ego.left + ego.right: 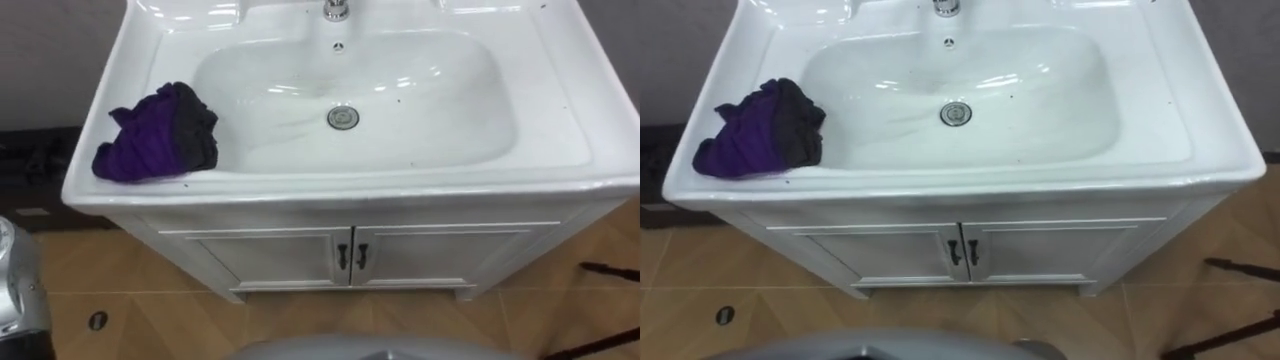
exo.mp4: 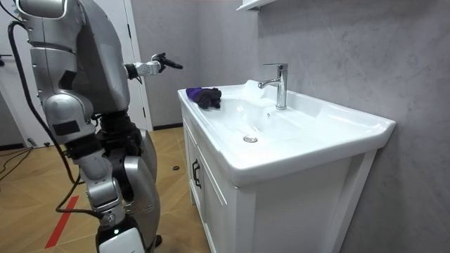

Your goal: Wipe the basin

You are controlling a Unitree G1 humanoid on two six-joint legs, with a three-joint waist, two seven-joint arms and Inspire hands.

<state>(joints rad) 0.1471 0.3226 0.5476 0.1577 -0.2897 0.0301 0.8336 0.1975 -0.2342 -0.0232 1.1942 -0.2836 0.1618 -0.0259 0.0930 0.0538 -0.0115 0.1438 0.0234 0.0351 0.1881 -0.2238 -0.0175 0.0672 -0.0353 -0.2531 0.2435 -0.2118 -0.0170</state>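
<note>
A crumpled purple and dark grey cloth lies on the white basin's front left rim, partly hanging toward the bowl. It shows as a small purple heap at the far end of the basin in the room view. The bowl has a metal drain in its middle and a chrome tap at the back. I stand in front of the basin, a step back from it. My left hand is raised at chest height, off to the left of the cloth and apart from it, fingers straight, holding nothing.
Under the basin is a white cabinet with two doors and dark handles. The floor is wood-patterned tile. A grey wall runs behind the tap, and a white door stands beyond my left hand.
</note>
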